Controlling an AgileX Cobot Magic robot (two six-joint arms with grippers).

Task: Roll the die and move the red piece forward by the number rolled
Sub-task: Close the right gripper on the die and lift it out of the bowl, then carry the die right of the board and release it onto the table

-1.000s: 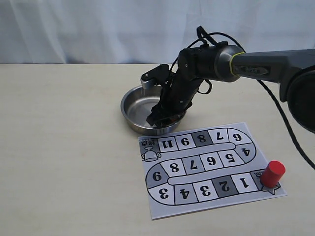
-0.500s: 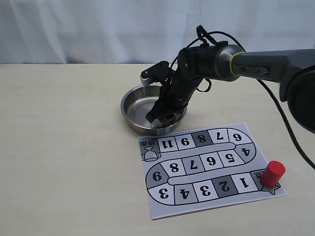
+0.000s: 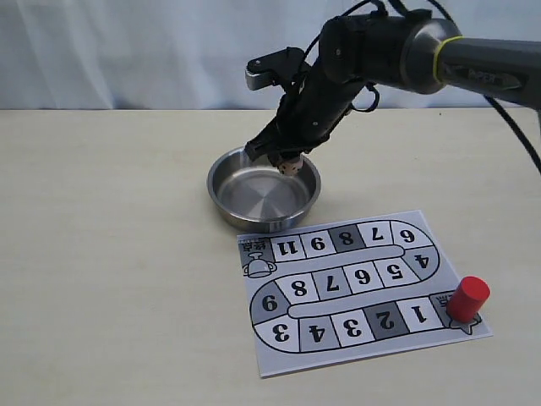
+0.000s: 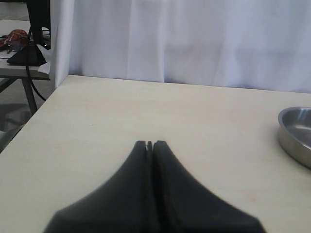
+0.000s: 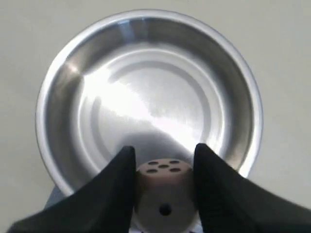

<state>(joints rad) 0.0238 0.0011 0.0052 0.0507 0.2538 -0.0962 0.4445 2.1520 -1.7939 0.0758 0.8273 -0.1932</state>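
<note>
Roll step: right gripper (image 3: 285,161) pinching the die (image 3: 290,167) above the steel bowl (image 3: 221,193); next move seemingly calls for carrying it away from there.

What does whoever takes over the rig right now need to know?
The right hand is shut on the die, held above the steel bowl.
The left hand is shut and empty, over bare table to one side of the bowl.
The red piece stands on the board at the start corner, beside square 1.
Done: die grasped.
Left: drop it in the bowl, read the number, move the red piece that many squares.
</note>
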